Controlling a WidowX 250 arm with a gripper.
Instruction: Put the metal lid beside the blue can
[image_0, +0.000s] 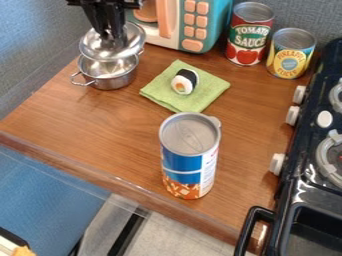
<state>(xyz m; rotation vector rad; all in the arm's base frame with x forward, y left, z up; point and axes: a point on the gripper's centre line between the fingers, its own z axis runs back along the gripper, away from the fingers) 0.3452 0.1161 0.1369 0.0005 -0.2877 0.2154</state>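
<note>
With clock directions taken from the blue can (182, 162), the brown, wood-grained surface (73, 117) spreads from nine round to one o'clock. At eleven, a small, shiny metal pot (110, 81) with looped wire handles stands upright. Just above it, the smooth, round metal lid (93, 47) hangs tilted, its polished dome in the black pincer (115, 39), which is clamped on its top. Towards twelve, at the back, is a teal toy microwave (217, 30) with rounded peach buttons. Nearer, also at twelve, a soft green cloth (158, 91) lies flat, bearing a rounded sushi piece (185, 81) wrapped in black; its left corner reaches between the pot and the blue can. That can is a tall, upright cylinder with a ridged grey top, near the front edge. Between twelve and one stands a red tomato can (247, 37); at one, just beside it, a squatter yellow-and-blue can (290, 56). Along three o'clock runs a glossy black stove (300, 192) with white knobs.
</note>
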